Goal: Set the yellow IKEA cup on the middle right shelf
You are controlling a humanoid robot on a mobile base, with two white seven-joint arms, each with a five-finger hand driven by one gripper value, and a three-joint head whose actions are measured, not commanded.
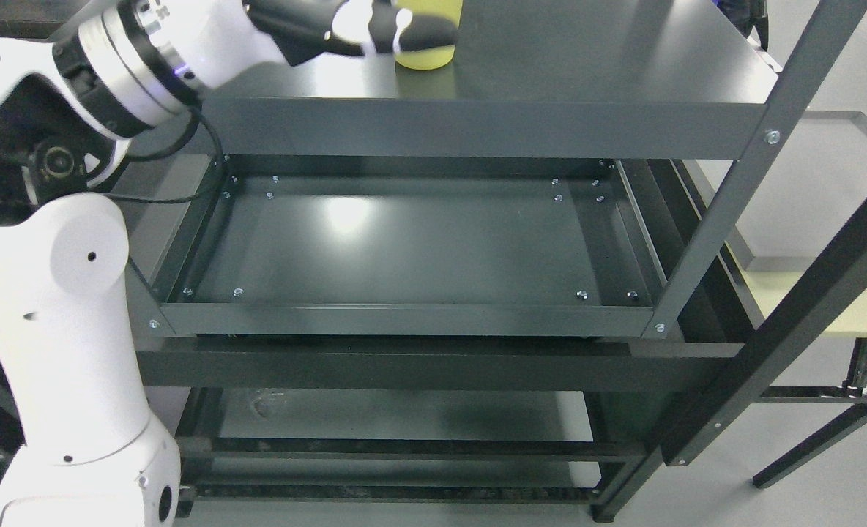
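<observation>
Glossy dark metal shelf (pixel 419 241), smooth yellow plastic cup (pixel 425 57), glossy white arm shell (pixel 60 329).

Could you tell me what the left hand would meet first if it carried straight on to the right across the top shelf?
The left hand is already next to the yellow cup; beyond it the top shelf looks free.

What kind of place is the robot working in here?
Probably a lab or workshop test area rather than a home: a bare dark metal shelving unit with bolted trays, a plain grey floor, and only a yellow cup on the top shelf.
</observation>
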